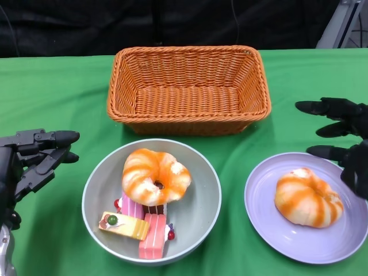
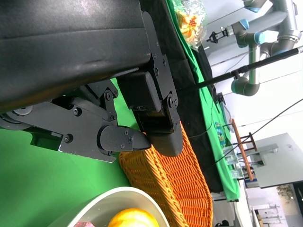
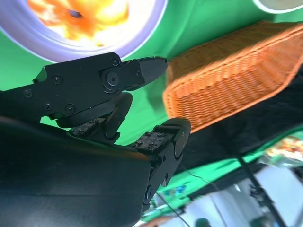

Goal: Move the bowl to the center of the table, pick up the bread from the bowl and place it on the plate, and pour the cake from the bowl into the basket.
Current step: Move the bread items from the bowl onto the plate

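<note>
No writing shows on bowl or plate.

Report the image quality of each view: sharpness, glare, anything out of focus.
Head view: evenly lit and sharp, soft shadow under the basket, no strong glare on the bowl. Right wrist view: the right robot hand is sharp, the bread on the plate is blurred and overexposed. Left wrist view: the left robot hand is crisp, the bright background looks washed out.

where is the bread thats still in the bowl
In the head view the bread sits in the grey bowl at centre front, above the cake slices, just before the basket.
</note>
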